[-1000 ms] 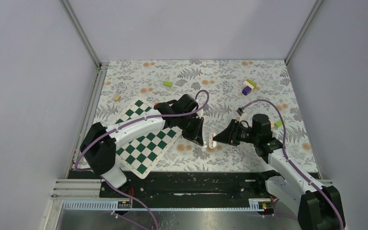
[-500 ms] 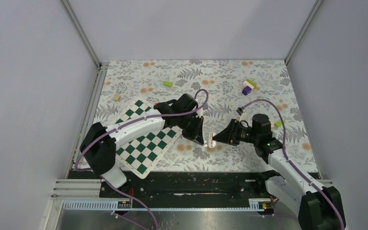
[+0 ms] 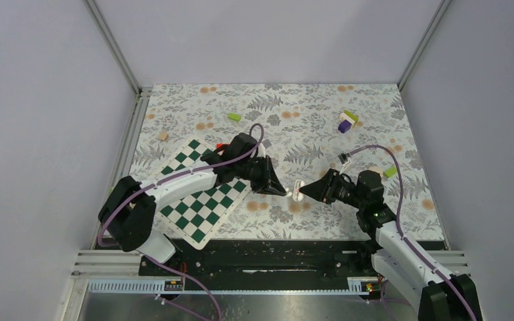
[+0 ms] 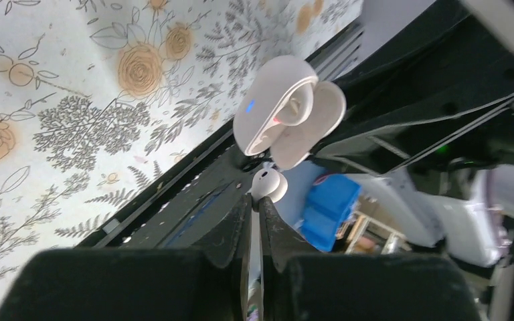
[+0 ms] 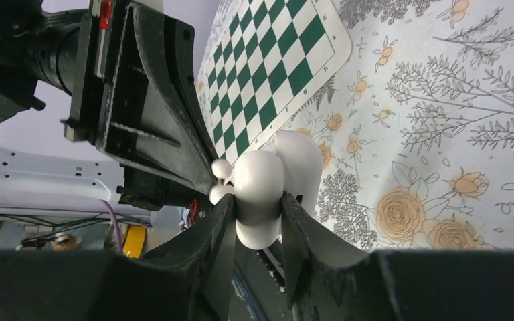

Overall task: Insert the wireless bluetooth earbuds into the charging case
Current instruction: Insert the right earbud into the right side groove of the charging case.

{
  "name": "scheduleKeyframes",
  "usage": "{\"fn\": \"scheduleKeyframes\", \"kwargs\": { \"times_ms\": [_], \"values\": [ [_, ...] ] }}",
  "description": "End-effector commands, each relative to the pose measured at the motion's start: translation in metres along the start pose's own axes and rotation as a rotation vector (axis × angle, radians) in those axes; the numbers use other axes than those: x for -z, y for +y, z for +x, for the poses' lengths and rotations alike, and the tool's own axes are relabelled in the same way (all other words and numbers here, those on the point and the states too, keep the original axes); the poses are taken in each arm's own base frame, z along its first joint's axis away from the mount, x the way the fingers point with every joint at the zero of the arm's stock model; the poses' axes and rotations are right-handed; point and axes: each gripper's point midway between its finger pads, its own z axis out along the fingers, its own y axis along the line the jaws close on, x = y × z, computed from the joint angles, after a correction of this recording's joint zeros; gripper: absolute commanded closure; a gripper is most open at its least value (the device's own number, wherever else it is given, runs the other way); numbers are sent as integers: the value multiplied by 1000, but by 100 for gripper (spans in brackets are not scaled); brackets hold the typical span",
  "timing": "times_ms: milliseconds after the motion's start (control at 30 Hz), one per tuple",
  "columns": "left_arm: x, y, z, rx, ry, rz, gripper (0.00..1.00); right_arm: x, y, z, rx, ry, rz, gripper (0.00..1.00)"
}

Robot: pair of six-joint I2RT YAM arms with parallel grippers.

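Both arms have moved since the earlier frames. The left arm now lies flatter, with its wrist nearer the chessboard, and the right wrist has shifted a little toward the near edge.

The floral table carries the chessboard on its left side, under the left arm.

The left gripper points right. Its jaws are almost closed and pinch a white earbud at the fingertips.

The right gripper points left. Its jaws are clamped on the lid of the case.

The case is held above the table between the two grippers, with its lid open toward the left gripper. The earbud sits just beside the case opening, but whether they touch cannot be determined.
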Motion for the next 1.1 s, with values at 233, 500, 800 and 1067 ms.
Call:
{"fn": "scheduleKeyframes", "kwargs": {
  "times_ms": [233,500,800,1067],
  "values": [
    [35,-57,-42,227,-106,304,100,-10,13,-32,211,-209,-148,100],
    [38,-43,-49,305,-121,339,100,-9,24,-39,207,-248,-184,100],
    [57,-51,-58,-322,-224,209,100,-1,25,-30,150,-190,-130,100],
    [75,-31,-63,-805,-230,-60,100,5,37,0,-99,101,-47,100]
  ]
}}
